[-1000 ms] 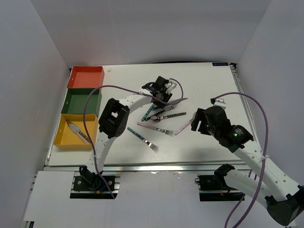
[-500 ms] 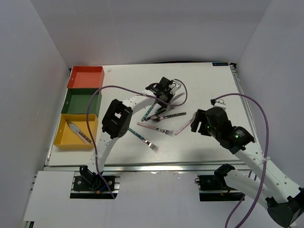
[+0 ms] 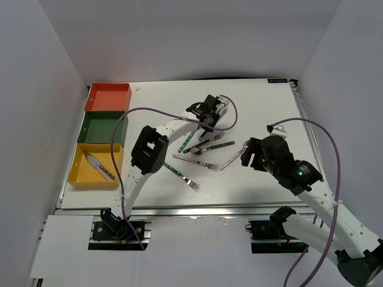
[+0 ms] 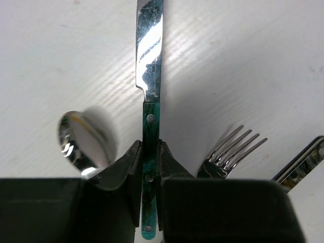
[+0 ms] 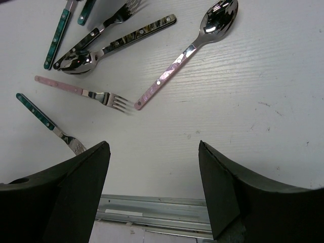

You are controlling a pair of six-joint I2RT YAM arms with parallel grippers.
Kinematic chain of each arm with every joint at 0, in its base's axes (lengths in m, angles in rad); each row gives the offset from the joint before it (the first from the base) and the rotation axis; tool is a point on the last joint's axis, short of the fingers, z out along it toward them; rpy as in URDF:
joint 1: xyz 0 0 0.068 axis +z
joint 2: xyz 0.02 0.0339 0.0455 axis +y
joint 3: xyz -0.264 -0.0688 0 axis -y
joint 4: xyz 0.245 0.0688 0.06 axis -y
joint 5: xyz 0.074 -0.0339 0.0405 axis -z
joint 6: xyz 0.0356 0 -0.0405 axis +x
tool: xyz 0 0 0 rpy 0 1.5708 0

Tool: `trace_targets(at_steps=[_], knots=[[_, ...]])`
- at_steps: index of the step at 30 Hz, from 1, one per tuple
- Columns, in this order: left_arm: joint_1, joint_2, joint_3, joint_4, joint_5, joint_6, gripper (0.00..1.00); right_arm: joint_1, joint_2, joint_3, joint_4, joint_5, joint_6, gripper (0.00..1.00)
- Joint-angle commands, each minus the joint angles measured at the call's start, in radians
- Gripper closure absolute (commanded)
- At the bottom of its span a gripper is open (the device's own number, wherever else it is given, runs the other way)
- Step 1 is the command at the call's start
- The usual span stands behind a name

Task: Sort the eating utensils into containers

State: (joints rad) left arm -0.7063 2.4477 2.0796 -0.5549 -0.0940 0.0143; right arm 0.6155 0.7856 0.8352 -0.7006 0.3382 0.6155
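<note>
The teal knife (image 4: 150,76) is pinched by its handle between the left fingers (image 4: 124,169); right of it, the right fingers (image 5: 83,177) stand wide.

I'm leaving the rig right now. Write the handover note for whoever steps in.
Left claw: shut on teal knife.
Right claw: open, empty, above the table near pink spoon.
Done: two knives in yellow bin; red bin and green bin empty.
Left: bin the teal knife, then sort the loose utensils mid-table.
</note>
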Motion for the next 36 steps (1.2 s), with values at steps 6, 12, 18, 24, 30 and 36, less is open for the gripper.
trace_targets(at_steps=[6, 12, 18, 24, 30, 36], knots=[[0.007, -0.415, -0.122, 0.072, -0.470, -0.279, 1.00, -0.003, -0.006, 0.015, 0.029, -0.004, -0.022, 0.24], [0.201, -0.766, -0.556, -0.164, -0.590, -0.712, 1.00, -0.003, 0.000, -0.008, 0.062, -0.021, -0.033, 0.24], [0.468, -1.266, -1.007, -0.169, -0.568, -0.820, 1.00, -0.003, 0.029, -0.024, 0.098, -0.051, -0.049, 0.24], [0.671, -1.343, -1.092, -0.267, -0.584, -0.696, 1.00, -0.005, 0.079, -0.007, 0.139, -0.099, -0.059, 0.24], [0.858, -1.348, -1.191, -0.229, -0.509, -0.588, 1.00, -0.005, 0.106, -0.007, 0.173, -0.140, -0.066, 0.24], [0.873, -1.291, -1.175, -0.244, -0.443, -0.541, 0.97, -0.005, 0.109, -0.011, 0.185, -0.139, -0.071, 0.24]])
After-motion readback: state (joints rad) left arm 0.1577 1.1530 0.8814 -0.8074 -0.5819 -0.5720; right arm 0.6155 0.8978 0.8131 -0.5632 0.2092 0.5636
